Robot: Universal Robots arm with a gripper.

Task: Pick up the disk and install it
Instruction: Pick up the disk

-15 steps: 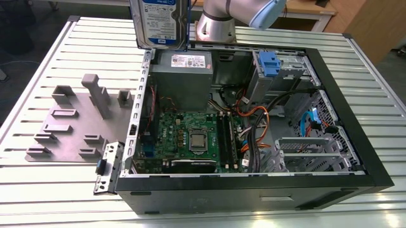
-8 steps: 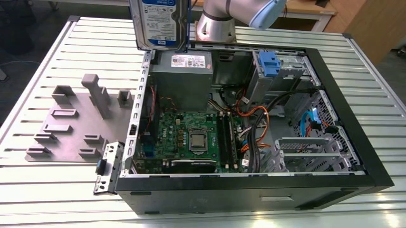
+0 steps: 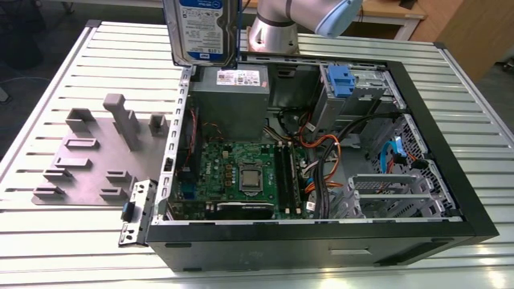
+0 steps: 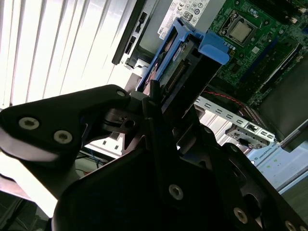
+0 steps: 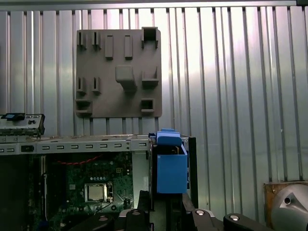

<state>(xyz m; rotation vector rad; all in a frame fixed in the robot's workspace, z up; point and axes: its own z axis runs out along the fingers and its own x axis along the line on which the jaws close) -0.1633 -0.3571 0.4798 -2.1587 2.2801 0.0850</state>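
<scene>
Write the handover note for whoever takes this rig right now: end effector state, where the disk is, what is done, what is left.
End effector: shut on the disk, which hangs upright from its grip, blue carrier end pointing up.
Disk: in the air, clear of the table, over the edge of the open computer case near the grey metal box, towards the exterior view's left.
Done: pick-up; the disk is lifted and held.
Left: install; the disk is not yet seated anywhere inside the case.
</scene>
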